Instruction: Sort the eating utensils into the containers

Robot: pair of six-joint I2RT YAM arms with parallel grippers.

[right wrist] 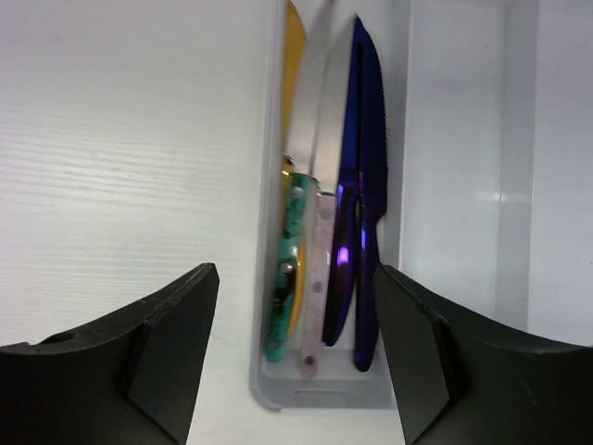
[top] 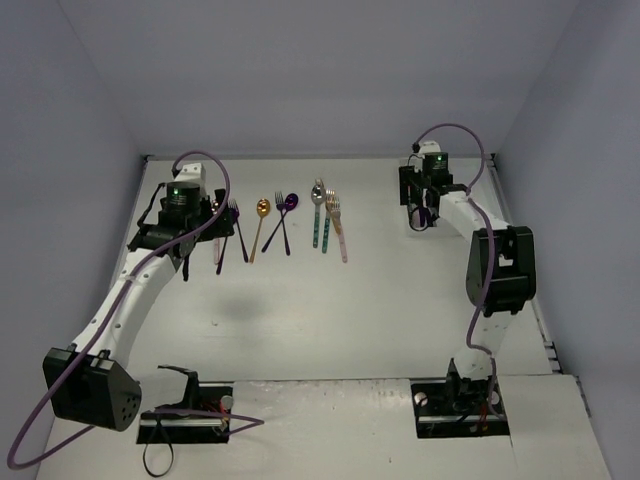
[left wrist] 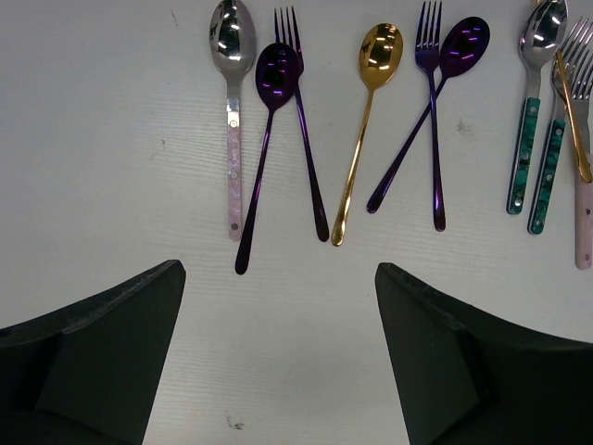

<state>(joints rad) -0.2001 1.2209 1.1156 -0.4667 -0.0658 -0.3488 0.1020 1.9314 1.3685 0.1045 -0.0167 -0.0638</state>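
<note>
purple is where we expect trouble. the left pincer [left wrist: 280, 278] hangs wide open, holding nothing, over the table [left wrist: 111, 185], just short of the handle ends of a row of spoons and forks. a purple spoon [left wrist: 262, 158] and a purple fork [left wrist: 304, 139] touch near their heads and splay apart toward us. a second purple pair [left wrist: 434, 148] crosses outright, and at the right edge a gold fork [left wrist: 573, 111] lies over a pink-handled fork [left wrist: 584, 222]. closing on any of these could pinch two at once or drag the neighbour askew, and a spoon and fork lifted together would land in one slot. the gold spoon [left wrist: 359, 139] lies clear along most of its length, though its tip ends just beside the purple fork's. all are thin and flat on the table, so fingers set too high may slip off a polished handle, and set too low may jam on the table.

the right pincer [right wrist: 295, 278] is also spread and empty, above the tray [right wrist: 454, 185]. the slot on the left of the wrist view holds the knives [right wrist: 334, 232], packed side by side, and the next slot looks bare. a spoon let go among the knives would be mis-sorted. with the right arm over the tray, we think the left arm could meet it when bringing a utensil across.
</note>
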